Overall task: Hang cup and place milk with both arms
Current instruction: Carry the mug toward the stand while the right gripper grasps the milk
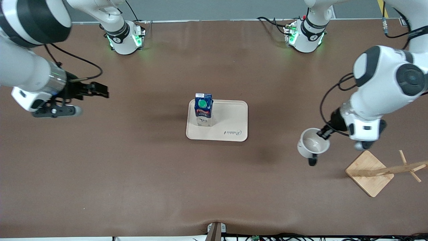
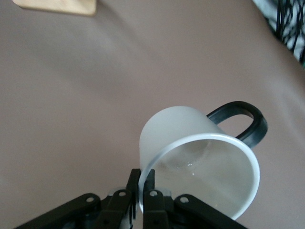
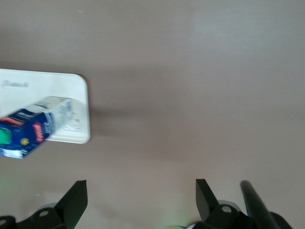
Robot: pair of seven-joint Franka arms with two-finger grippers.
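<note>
The white cup (image 1: pixel 313 144) hangs in the air, tilted mouth-up, with its black handle (image 1: pixel 312 162) pointing sideways toward the front camera. My left gripper (image 1: pixel 326 132) is shut on its rim. In the left wrist view the two fingers (image 2: pixel 142 183) pinch the cup (image 2: pixel 190 143) wall, one inside and one outside. The dark blue milk (image 1: pixel 203 108) with a green cap stands upright on the cream tray (image 1: pixel 230 124) at mid-table. My right gripper (image 1: pixel 97 89) hovers open and empty over the table toward the right arm's end; its wrist view shows the milk (image 3: pixel 28 129) well clear of the gripper (image 3: pixel 140 195).
A wooden cup rack (image 1: pixel 369 172) with a square base and angled pegs (image 1: pixel 409 165) stands beside the held cup, toward the left arm's end and nearer the front camera. A corner of its base (image 2: pixel 57 5) shows in the left wrist view. Bare brown table surrounds the tray.
</note>
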